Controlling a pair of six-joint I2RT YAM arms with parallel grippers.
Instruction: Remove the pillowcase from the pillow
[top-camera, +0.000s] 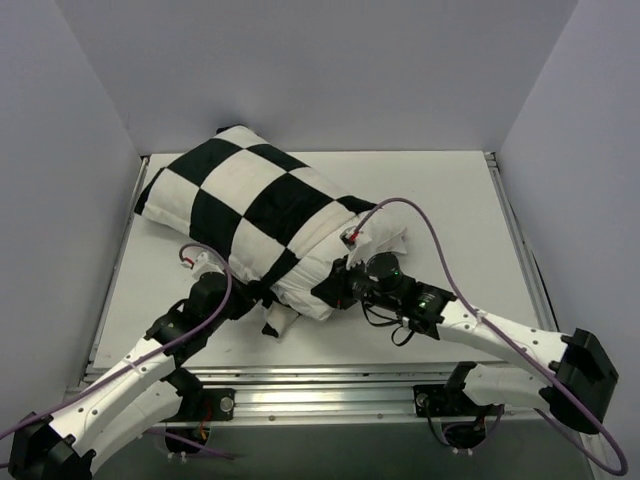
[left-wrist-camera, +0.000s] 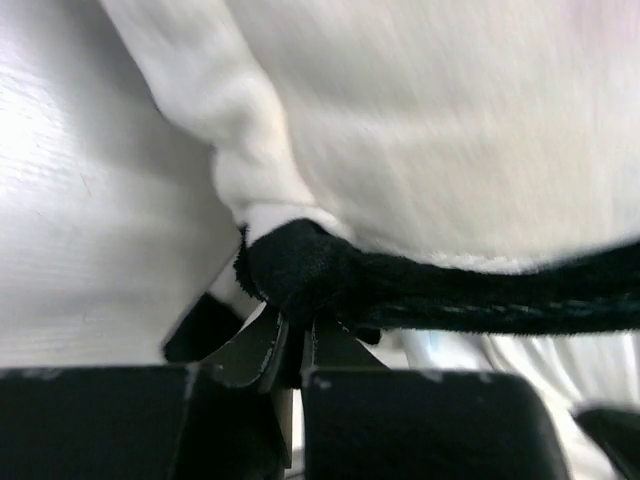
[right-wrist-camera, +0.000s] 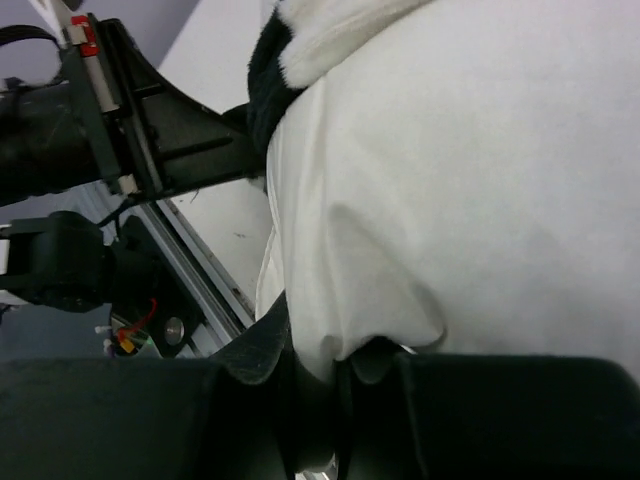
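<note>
**Top view:** the pillowcase (top-camera: 250, 190) covers most of the pillow (top-camera: 388, 235), whose bare white end lies just beside the right gripper (top-camera: 330, 287). The left gripper (top-camera: 258, 295) meets the case's near edge. The pillow and case rest on the table (top-camera: 450, 190).

**Left wrist view:** the left gripper (left-wrist-camera: 298, 340) is clamped on the black hem (left-wrist-camera: 300, 270), which runs off to its right.

**Right wrist view:** the right gripper (right-wrist-camera: 320, 365) is pinched on a fold of pillow, with the case's edge ahead and to its left.

**Likely step:** stripping begins. It is best done with the right grip anchoring while the left draws the hem slowly away from it, without slipping
</note>
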